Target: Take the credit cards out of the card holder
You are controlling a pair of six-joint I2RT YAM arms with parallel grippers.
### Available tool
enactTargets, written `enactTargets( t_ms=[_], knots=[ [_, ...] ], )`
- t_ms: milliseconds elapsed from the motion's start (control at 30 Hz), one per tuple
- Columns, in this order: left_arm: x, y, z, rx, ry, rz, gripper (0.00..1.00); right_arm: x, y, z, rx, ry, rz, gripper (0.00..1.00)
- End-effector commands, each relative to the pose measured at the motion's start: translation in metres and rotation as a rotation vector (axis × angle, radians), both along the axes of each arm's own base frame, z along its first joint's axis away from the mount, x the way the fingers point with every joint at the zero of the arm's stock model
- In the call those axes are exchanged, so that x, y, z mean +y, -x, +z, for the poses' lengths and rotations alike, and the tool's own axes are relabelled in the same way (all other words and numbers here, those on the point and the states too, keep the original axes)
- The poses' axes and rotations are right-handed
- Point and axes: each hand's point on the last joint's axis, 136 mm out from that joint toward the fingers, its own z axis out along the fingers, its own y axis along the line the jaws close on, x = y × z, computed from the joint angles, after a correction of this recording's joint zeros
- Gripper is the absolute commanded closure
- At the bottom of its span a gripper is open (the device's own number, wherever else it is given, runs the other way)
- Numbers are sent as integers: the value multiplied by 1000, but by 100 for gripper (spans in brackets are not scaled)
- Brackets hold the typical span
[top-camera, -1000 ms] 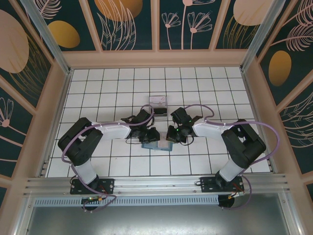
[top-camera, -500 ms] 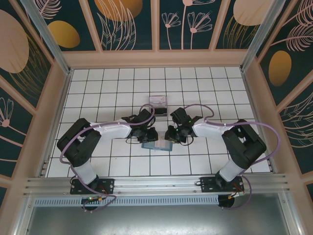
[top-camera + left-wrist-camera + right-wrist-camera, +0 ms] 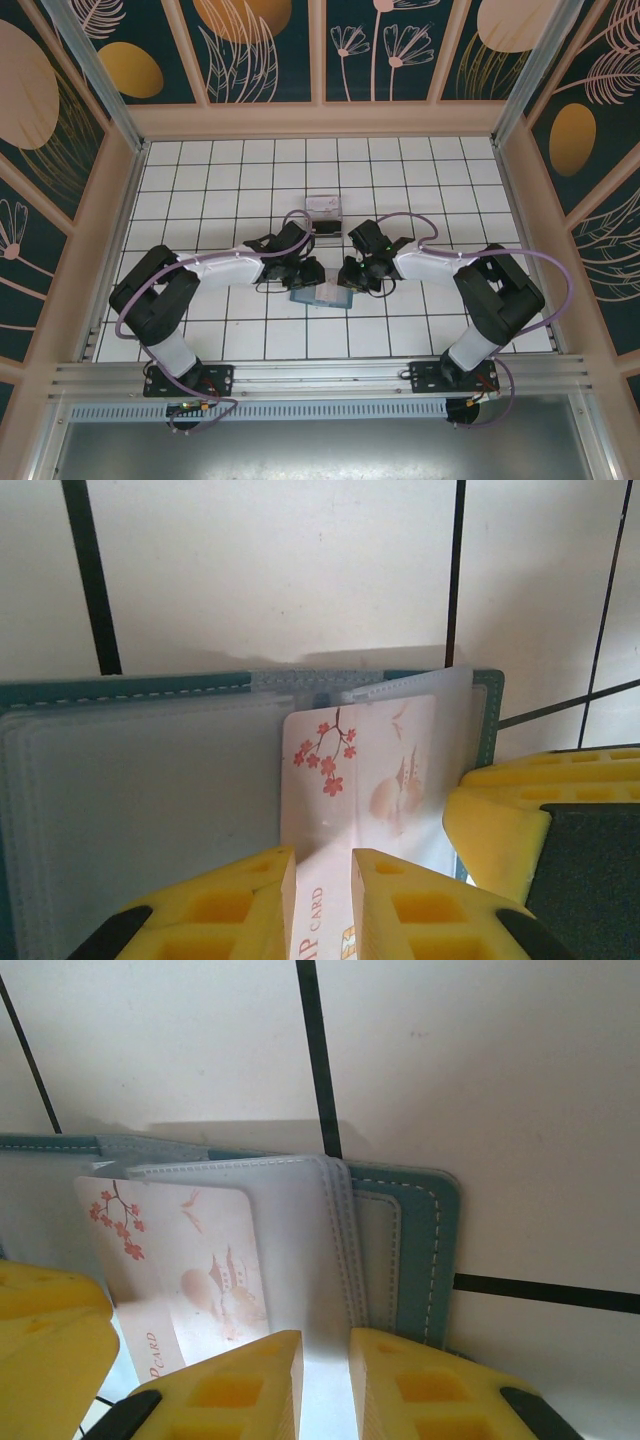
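The teal card holder (image 3: 322, 297) lies open on the tiles between both arms; its stitched teal edge (image 3: 420, 1250) and frosted sleeves (image 3: 130, 790) show close up. A pale credit card with red blossoms (image 3: 365, 770) sticks partway out of a sleeve, also in the right wrist view (image 3: 175, 1260). My left gripper (image 3: 323, 865) sits over this card's lower end, jaws a narrow gap apart with the card's face showing between them. My right gripper (image 3: 325, 1350) hovers over the clear sleeve beside it, jaws likewise slightly apart and nothing pinched. No dark card is visible.
A small clear plastic box (image 3: 324, 211) stands just behind the grippers. The other gripper's yellow finger (image 3: 500, 820) crowds the holder's right edge. White tiled floor (image 3: 220, 180) spreads around, ringed by wooden walls.
The left arm's elbow has shifted a little to the left. Both grippers stay at the card holder, which has not moved.
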Motion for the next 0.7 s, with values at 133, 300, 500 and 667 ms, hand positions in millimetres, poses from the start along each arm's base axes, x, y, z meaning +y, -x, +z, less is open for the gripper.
enactTargets(
  t_ms=[133, 300, 500, 667],
  knots=[
    [6, 0, -10, 20, -18, 16, 75, -19, 11, -14, 32, 86, -14, 78],
    [15, 0, -15, 18, -66, 27, 73, -19, 11, -13, 32, 85, -12, 78],
    [14, -3, -9, -1, -61, 30, 72, -18, 11, -13, 31, 85, -11, 78],
    [16, -4, -6, -9, -67, 39, 71, -19, 13, -16, 39, 91, -9, 78]
  ],
)
